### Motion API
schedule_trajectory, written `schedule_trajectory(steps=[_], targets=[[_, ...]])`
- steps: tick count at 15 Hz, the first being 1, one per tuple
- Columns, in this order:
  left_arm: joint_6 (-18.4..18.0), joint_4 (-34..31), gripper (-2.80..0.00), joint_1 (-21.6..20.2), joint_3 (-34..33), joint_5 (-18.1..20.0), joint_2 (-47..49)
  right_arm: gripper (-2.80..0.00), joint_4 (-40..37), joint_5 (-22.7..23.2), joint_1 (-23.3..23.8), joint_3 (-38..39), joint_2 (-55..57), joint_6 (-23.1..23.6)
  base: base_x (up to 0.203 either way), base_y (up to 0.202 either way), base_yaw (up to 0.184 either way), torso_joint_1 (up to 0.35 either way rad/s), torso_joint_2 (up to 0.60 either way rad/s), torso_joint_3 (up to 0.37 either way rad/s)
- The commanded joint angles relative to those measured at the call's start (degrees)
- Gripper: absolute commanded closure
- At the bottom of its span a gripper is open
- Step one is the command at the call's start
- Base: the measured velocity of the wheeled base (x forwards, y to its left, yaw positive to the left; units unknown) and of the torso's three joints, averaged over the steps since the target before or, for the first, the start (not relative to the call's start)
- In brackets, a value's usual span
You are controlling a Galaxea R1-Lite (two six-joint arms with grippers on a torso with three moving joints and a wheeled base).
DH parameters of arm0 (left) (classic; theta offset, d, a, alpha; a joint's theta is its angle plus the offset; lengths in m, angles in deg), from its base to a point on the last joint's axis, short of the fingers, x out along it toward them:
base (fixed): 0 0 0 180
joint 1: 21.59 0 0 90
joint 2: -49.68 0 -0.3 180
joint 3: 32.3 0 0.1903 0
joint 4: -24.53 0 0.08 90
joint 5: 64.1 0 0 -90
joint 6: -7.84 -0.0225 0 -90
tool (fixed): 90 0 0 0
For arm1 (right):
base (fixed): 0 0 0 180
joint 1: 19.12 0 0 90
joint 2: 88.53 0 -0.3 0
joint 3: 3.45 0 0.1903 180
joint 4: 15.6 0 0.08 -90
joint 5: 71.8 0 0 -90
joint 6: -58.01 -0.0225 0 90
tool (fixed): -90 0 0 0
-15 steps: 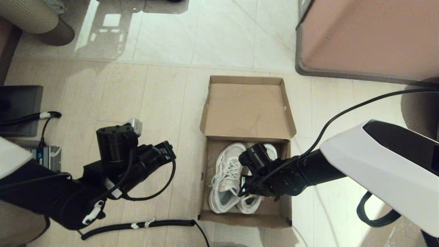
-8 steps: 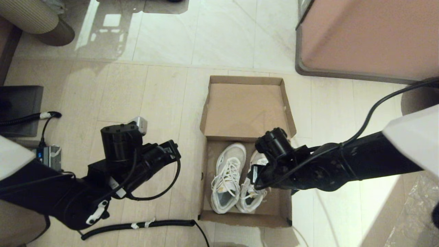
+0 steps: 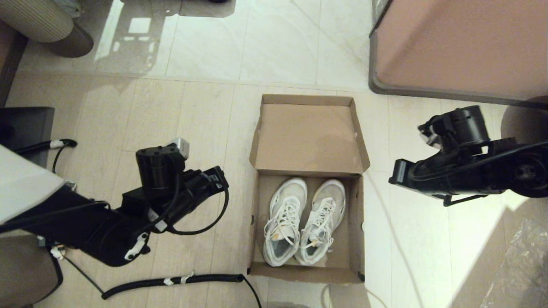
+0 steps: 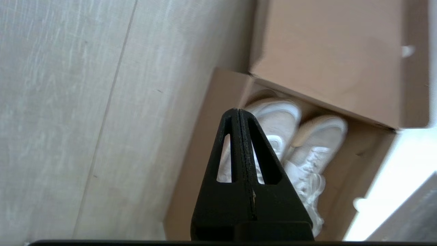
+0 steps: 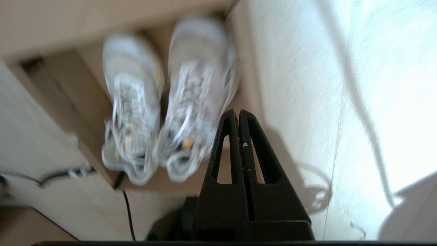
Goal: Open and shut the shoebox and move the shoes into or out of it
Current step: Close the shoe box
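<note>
- Your shoebox (image 3: 358, 222) sits open on the floor (image 3: 192, 111) at centre, its hinged lid (image 3: 309, 136) laid back flat on the far side.
- The shoes (image 3: 303, 222) lie side by side inside the box, toes toward the lid, laces up, the pair set toward the box's left wall with bare cardboard on the right.
- A pinkish-brown block (image 3: 462, 47) with a dark rim stands beyond the box to the right, well apart from it.
- A coiled black cable (image 3: 171, 281) runs along the floor just off the box's near left corner; nothing lies over the box opening.
- A ribbed beige cylinder (image 3: 40, 19) is at the far left corner of the head view.
- Your left gripper (image 4: 239, 114) hangs above the floor left of the box, angled toward it; the wrist view shows its two fingers pressed together, holding nothing.
- Your right gripper (image 5: 238, 114) is out past the box's right side, above the floor, arm reaching in from the right; its fingers also meet with nothing between them.
</note>
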Motion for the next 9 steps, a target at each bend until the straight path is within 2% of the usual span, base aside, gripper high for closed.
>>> schedule_trajectory(steps=[1, 2, 6, 7, 9], targets=[[-0.76, -4.97, 0.0, -1.26, 3.95, 1.35, 2.35, 0.0, -0.1, 10.85, 7.7, -2.7, 0.02, 0.26, 0.0, 0.0, 0.0, 0.0, 0.0, 0.0], [-1.54, -7.38, 0.0, -1.79, 6.9, 2.68, 2.85, 0.0, -0.15, 14.03, 9.2, -4.42, 1.98, -0.93, 0.0, 0.0, 0.0, 0.0, 0.0, 0.0], [-2.35, -13.96, 0.0, -2.82, 18.73, 5.78, 7.88, 0.0, -0.18, 15.31, 10.8, -10.98, 10.52, -8.13, 0.0, 0.0, 0.0, 0.0, 0.0, 0.0], [-2.15, -14.56, 0.0, -2.86, 19.18, 7.22, 8.92, 0.0, -0.2, 15.41, 11.31, -13.44, 13.06, -10.3, 0.0, 0.0, 0.0, 0.0, 0.0, 0.0], [-0.86, -14.36, 0.0, -2.86, 20.25, 7.76, 10.49, 0.0, -0.55, 16.26, 12.57, -20.53, 18.4, -16.64, 0.0, 0.0, 0.0, 0.0, 0.0, 0.0]])
